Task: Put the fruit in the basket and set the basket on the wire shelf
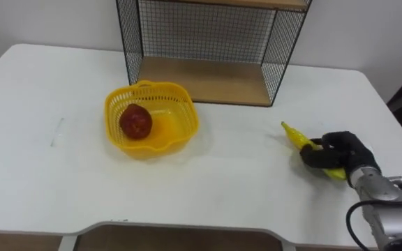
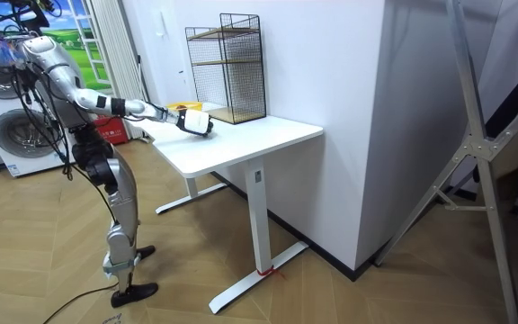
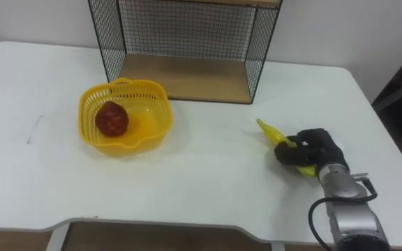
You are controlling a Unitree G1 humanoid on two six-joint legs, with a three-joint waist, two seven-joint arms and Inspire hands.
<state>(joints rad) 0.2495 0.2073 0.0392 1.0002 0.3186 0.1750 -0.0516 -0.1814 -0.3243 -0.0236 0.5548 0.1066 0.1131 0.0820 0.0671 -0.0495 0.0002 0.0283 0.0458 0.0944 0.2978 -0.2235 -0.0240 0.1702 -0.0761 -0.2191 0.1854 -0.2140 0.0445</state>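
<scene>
1. The right hand (image 1: 339, 153) has its dark fingers curled round the near half of the banana (image 1: 294, 134), at the right of the surface (image 1: 229, 181). The banana's far tip sticks out toward the shelf.
2. The grip comes from above and across the banana's length, which I judge suits lifting it flat and carrying it leftward.
3. The banana appears to rest on the surface, well apart from the basket (image 1: 190, 120), so it is the fruit left to load.
4. A red fruit (image 1: 136, 121) already sits in the basket's left part, leaving the right part free.
5. The basket stands just in front of the wire shelf (image 1: 201, 82), whose wooden bottom board is bare, so a short lift should place it there.
6. The forearm enters from the lower right with the wrist low and near level. In the room view the robot stands at the surface's long front side with that arm stretched over it.
</scene>
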